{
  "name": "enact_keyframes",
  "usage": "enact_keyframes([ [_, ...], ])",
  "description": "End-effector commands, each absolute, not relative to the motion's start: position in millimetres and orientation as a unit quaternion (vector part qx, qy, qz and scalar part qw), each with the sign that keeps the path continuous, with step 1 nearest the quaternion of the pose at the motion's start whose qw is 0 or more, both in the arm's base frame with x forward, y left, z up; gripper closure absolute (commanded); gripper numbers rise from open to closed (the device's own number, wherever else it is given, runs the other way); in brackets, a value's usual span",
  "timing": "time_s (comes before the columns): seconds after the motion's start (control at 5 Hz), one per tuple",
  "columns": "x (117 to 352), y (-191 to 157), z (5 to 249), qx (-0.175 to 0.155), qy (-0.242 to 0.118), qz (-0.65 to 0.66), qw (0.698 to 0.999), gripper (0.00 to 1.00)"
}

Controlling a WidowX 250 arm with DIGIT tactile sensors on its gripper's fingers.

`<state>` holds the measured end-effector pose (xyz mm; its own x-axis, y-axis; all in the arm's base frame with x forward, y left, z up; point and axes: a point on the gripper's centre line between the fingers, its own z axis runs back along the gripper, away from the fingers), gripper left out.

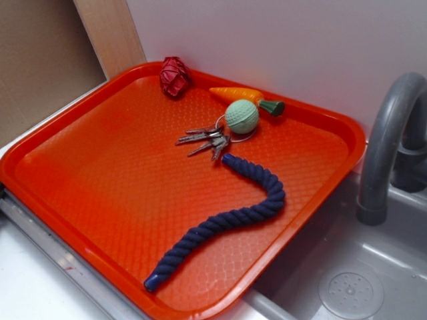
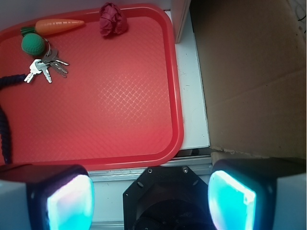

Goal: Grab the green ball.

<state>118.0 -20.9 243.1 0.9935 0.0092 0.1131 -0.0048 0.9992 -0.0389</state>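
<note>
The green ball (image 1: 241,117) (image 2: 33,44), pale mint and dimpled, rests near the far edge of the orange tray (image 1: 87,173) (image 2: 120,96). It touches the ring of a key bunch (image 1: 203,140) (image 2: 45,67) and lies beside an orange toy carrot (image 1: 243,97) (image 2: 57,25). My gripper (image 2: 151,201) shows only in the wrist view, at the bottom of the frame, high above the tray's near edge and far from the ball. Its two glowing pads (image 2: 69,203) stand wide apart with nothing between them.
A dark red wrinkly ball (image 1: 175,75) (image 2: 112,20) sits in the tray's corner. A dark blue rope (image 1: 230,220) (image 2: 5,124) curves across the tray. A grey sink (image 1: 347,280) with a faucet (image 1: 387,147) lies right of the tray. A cardboard wall (image 2: 254,72) stands beside it.
</note>
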Motion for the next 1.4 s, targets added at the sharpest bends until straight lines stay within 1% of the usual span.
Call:
enact_keyframes([
  [0.0,118.0,-20.9,243.1,-0.019,-0.057,0.004,0.998,0.0],
  [0.2,141.5,-58.4,232.6,-0.077,-0.078,-0.014,0.994,0.0],
  [0.4,159.5,-90.0,222.8,-0.114,-0.092,0.012,0.989,0.0],
  [0.6,189.9,-126.9,210.7,-0.113,-0.075,0.007,0.991,0.0],
  [0.8,226.0,-163.2,193.5,-0.093,-0.063,-0.002,0.994,0.0],
  [1.0,259.4,-199.1,174.9,-0.05,-0.056,-0.022,0.997,0.0],
  [1.2,280.4,-225.0,157.1,-0.007,-0.037,-0.034,0.999,0.0],
])
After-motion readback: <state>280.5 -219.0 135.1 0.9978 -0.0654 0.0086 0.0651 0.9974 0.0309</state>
